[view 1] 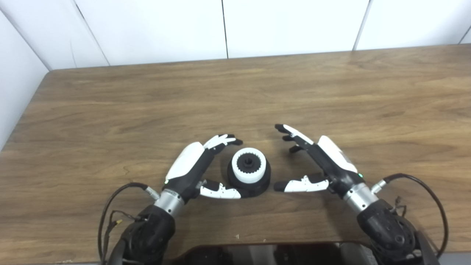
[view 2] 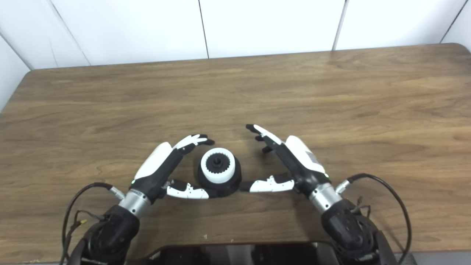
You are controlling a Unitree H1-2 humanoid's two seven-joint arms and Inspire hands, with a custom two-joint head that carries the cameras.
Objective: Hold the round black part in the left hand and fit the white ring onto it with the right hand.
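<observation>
The round black part (view 1: 257,184) stands on the wooden table (view 1: 235,95) near the front middle. The white toothed ring (view 1: 249,165) sits on top of it, around its black centre hub. My left hand (view 1: 195,165) is open just left of the part, fingers curved behind it and thumb by its front base. My right hand (view 1: 316,162) is open to the right of the part, apart from it, thumb pointing toward its base. Neither hand holds anything.
White wall panels (view 1: 235,25) rise behind the table's far edge. Cables loop from both wrists near the front edge. A dark piece of the robot's body (view 1: 265,254) shows at the bottom centre.
</observation>
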